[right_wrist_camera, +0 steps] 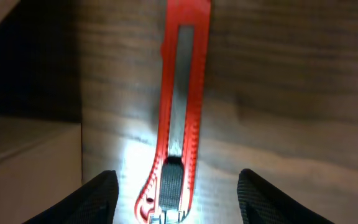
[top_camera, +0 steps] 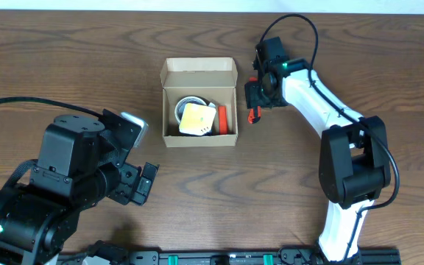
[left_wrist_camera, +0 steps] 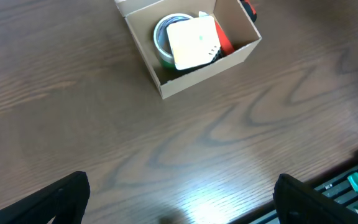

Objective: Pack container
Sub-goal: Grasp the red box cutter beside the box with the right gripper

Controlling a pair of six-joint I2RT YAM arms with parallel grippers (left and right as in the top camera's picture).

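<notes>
R hand (right_wrist_camera: 178,190) spread, empty, straddling red knife (right_wrist_camera: 185,87) on worktop (right_wrist_camera: 291,93); knife's long axis crosses your closing line. Box (top_camera: 199,70) just beside, L-ward.

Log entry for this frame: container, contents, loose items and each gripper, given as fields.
container: small tan cardboard box, lid flap open
contents: white tape roll, cream square item lying on it, red item along the right wall
outside: red utility knife on the wooden table, right of the box
left gripper: open, empty, away from the box
right gripper: open, straddling the knife
</notes>
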